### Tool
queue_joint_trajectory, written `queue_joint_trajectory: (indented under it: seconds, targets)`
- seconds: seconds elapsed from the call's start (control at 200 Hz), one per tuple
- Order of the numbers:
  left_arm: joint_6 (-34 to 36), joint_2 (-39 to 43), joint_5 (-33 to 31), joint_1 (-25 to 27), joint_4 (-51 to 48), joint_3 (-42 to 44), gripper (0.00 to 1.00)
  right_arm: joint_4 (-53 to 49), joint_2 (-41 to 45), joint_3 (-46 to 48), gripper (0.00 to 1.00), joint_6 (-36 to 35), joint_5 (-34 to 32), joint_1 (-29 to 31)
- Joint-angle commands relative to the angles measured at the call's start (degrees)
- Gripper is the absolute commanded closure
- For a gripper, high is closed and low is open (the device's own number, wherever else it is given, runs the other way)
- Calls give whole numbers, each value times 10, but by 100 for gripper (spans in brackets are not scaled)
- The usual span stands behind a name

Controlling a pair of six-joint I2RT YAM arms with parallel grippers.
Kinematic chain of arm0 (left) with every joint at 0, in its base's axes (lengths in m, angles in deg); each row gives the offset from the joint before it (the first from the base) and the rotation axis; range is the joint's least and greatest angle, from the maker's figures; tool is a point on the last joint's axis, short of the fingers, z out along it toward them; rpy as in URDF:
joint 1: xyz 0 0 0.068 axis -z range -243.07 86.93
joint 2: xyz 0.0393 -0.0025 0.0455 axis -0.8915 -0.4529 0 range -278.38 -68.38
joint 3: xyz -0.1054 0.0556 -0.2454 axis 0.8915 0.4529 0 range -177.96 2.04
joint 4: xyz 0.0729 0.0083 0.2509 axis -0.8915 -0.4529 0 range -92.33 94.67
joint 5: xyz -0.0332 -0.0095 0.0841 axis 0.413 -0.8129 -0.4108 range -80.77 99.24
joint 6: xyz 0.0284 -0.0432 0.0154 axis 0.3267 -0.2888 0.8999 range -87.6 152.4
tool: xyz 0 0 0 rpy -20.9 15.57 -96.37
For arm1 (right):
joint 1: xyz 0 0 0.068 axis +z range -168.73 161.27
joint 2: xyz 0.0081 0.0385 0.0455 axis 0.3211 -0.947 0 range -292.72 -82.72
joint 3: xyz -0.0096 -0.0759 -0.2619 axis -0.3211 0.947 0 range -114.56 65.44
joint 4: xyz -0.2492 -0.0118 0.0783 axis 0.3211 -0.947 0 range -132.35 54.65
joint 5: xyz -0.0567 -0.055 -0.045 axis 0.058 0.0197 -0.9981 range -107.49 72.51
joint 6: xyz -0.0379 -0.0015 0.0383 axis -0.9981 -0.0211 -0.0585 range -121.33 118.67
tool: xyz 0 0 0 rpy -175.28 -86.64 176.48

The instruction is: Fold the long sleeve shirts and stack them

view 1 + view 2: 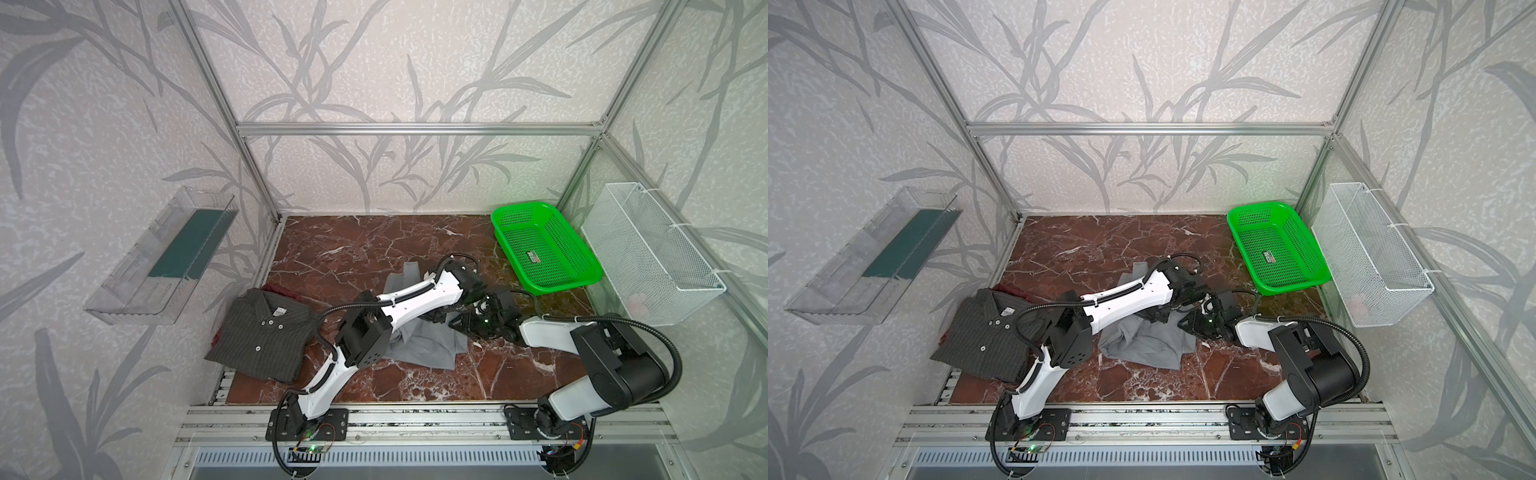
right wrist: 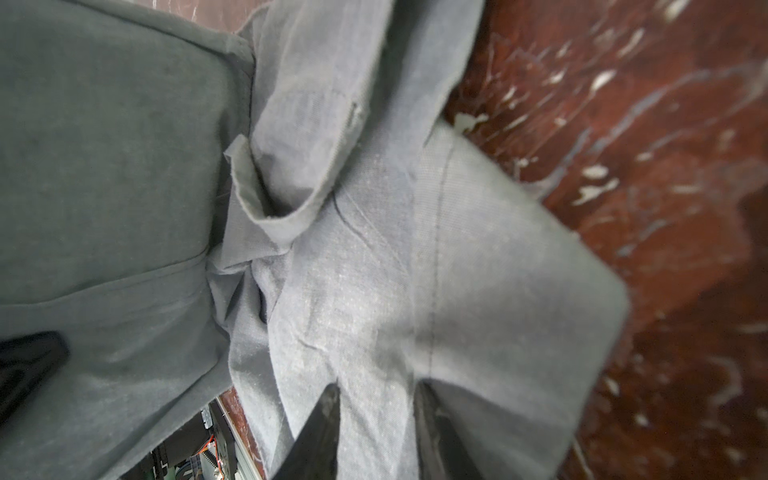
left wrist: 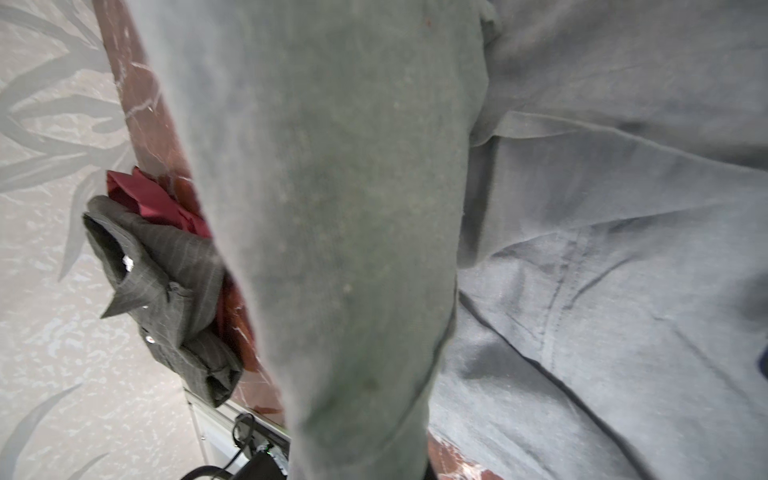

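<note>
While the left gripper [image 1: 442,312] holds the grey shirt [image 1: 428,345] clamped for folding, the right gripper [image 2: 376,390] straddles its edge. Its grip there is unclear.

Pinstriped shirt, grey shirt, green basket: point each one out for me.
pinstriped shirt [image 1: 249,334]: in a top view, on its buttoned front.
grey shirt [image 1: 428,347]: in a top view, on its flat body panel.
green basket [image 1: 565,284]: in a top view, on its near rim.
</note>
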Motion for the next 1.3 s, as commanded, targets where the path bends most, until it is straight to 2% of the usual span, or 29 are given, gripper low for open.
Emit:
queue_joint_trajectory:
  seconds: [0.0,0.42,0.575,0.73,0.895,1.045,1.26,1.295]
  targets:
    - [-27,-22,20,9,-105,-33,100,-13,-18,13,68,4,-22,1]
    - [-27,-85,63,26,-105,-114,100,-16,-18,14,68,5,-29,3]
    - [-5,-117,113,31,-104,-158,100,-17,-17,14,68,5,-30,3]
    - [1,-120,114,35,-104,-180,100,-20,-16,15,68,5,-32,4]
    - [13,-114,115,35,-105,-175,92,-21,-14,15,68,5,-32,4]
    - [11,-109,114,36,-105,-165,69,-22,-11,16,68,4,-33,4]
    - [8,-87,105,34,-105,-164,58,-25,-7,16,68,4,-36,4]
    - [5,-81,104,34,-105,-168,53,-26,-6,16,68,2,-37,4]
